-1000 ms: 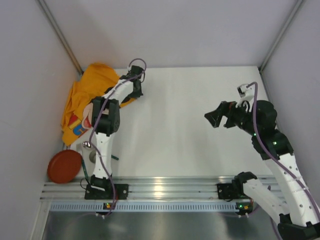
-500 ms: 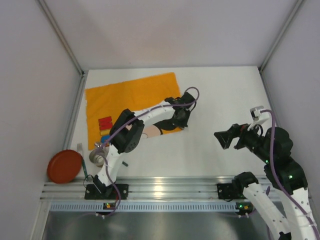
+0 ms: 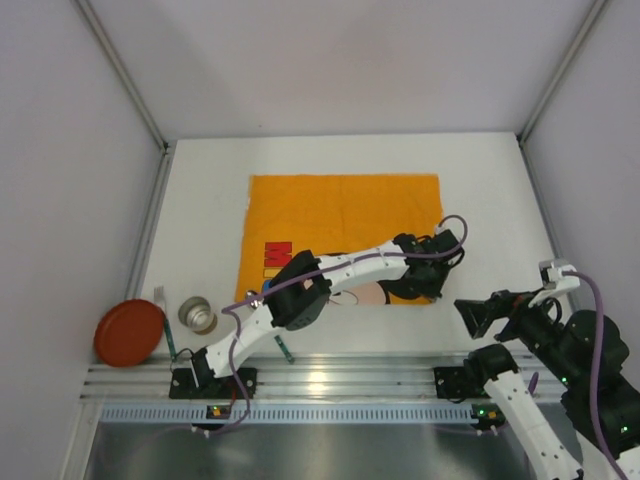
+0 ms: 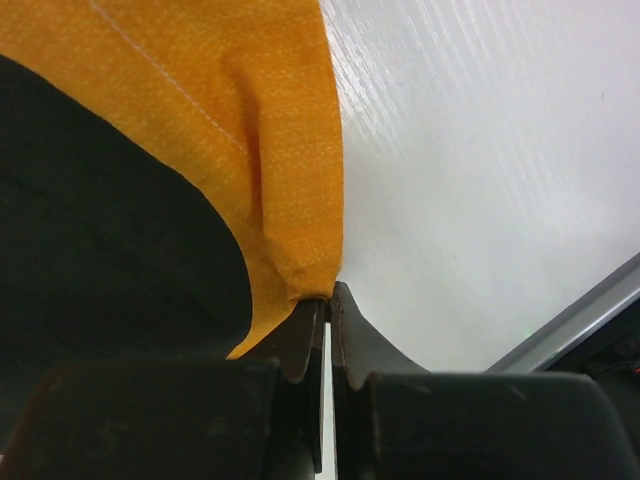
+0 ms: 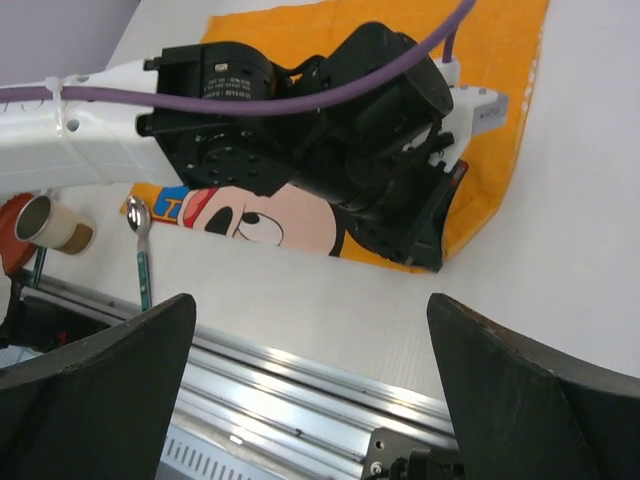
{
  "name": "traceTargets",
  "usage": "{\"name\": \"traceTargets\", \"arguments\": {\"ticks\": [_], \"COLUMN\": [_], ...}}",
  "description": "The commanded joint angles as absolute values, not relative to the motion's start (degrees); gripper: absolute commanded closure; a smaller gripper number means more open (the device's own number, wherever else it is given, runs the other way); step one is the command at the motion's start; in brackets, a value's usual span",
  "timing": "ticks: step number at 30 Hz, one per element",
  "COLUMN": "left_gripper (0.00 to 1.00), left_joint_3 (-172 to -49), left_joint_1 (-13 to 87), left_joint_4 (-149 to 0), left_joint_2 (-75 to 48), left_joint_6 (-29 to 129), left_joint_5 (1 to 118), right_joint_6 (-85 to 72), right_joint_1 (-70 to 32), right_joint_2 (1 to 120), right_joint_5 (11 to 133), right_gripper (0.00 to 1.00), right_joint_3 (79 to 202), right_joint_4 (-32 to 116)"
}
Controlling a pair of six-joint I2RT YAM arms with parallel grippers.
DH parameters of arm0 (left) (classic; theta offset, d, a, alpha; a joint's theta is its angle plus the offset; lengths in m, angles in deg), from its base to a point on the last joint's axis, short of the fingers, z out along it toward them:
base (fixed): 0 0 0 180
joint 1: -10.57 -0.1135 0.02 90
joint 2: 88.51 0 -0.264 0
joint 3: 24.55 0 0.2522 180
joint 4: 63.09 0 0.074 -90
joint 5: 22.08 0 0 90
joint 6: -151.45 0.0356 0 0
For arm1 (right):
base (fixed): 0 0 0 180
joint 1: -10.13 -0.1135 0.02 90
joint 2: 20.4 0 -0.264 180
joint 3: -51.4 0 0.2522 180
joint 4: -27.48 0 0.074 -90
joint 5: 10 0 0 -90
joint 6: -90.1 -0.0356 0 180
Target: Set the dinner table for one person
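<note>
With the left gripper [image 4: 328, 300] pinched on the near right corner of the orange cloth [image 3: 340, 205], which lies flat mid-way across the white table [image 3: 200, 210], pulling away before letting go could rumple it, while the right gripper [image 3: 472, 317] hangs wide open.
</note>
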State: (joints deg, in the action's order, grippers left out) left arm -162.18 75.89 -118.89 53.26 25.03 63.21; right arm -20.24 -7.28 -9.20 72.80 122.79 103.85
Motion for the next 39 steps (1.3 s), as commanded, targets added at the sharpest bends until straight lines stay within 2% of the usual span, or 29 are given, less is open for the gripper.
{"name": "traceTargets", "arguments": {"ticks": [1,7,8,9,11,12,15,17,21,24,27,31,34,37,39], "left_gripper": [1.00,1.00,0.83,0.72,0.41,0.07,0.02,0.02,0.02,0.02,0.04,0.05,0.08,0.19,0.20], "left_joint_3": [-166.01,-171.63,-171.99,-172.17,-172.26,-171.99,-169.63,-166.03,-152.34,-132.34,-117.92,-104.95,-99.67,-95.10,-90.90], "left_joint_1": [74.56,73.77,73.59,73.42,73.33,73.41,73.33,73.33,73.33,73.15,72.45,71.13,71.04,70.95,70.95], "left_joint_4": [-117.37,-115.70,-115.17,-114.65,-114.38,-114.47,-115.78,-119.36,-125.27,-127.12,-128.61,-131.07,-137.46,-141.70,-141.36], "left_joint_2": [53.61,56.06,56.07,55.90,54.32,53.35,48.17,42.55,27.47,16.57,6.55,-3.77,-8.43,-11.34,-13.18], "left_joint_6": [18.75,16.28,15.93,15.66,15.22,15.31,16.44,17.15,16.55,12.09,4.54,-4.63,-12.01,-19.30,-22.90], "left_joint_5": [64.93,64.77,64.24,63.88,64.93,65.46,67.40,72.38,82.58,88.83,92.52,93.76,95.25,96.22,96.31], "right_joint_6": [-21.78,-22.22,-22.31,-22.57,-22.92,-23.10,-23.19,-23.19,-22.84,-22.75,-22.66,-22.05,-21.34,-21.17,-20.99], "right_joint_1": [-7.80,-7.80,-7.80,-7.89,-7.80,-7.89,-7.80,-7.80,-7.80,-7.89,-7.89,-7.80,-7.80,-7.89,-7.89], "right_joint_2": [-10.64,-12.23,-12.31,-12.58,-12.67,-12.84,-12.84,-12.67,-12.93,-13.54,-13.55,-13.02,-12.23,-11.88,-11.61], "right_joint_5": [74.38,74.73,74.64,74.64,74.47,74.38,74.03,74.03,74.20,73.59,72.45,70.87,70.34,69.55,69.02], "right_gripper": [0.00,0.00,0.00,0.00,0.00,0.00,0.00,0.00,0.00,0.00,0.00,0.00,0.00,0.00,0.00], "right_joint_3": [125.98,128.09,128.44,128.61,128.70,128.62,128.27,128.18,127.56,125.98,124.49,122.73,122.29,121.76,121.32], "right_joint_4": [109.17,113.83,114.01,114.27,114.54,114.54,114.45,114.19,113.75,112.70,111.21,109.62,109.01,108.48,108.04]}}
